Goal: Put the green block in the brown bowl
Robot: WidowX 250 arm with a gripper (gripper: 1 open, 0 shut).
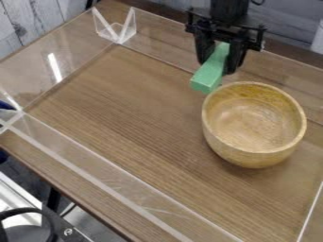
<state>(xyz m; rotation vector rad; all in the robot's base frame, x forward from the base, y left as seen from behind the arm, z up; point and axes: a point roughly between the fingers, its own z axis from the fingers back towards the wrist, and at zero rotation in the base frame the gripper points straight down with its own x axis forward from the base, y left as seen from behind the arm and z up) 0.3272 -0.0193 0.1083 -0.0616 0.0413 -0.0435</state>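
gripper point(225, 49) clamped on upper end of green block point(211, 71), block hanging tilted in air above table point(113, 113), just beside far-left rim of brown bowl point(255, 123). pickup done. bowl empty. left: carry over bowl, release.

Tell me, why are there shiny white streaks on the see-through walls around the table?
In the camera view, light glares off the clear plastic walls, making white streaks; the whole picture is soft and grainy, yet the bright green rectangular block and round light-brown wooden bowl stay easy to see.
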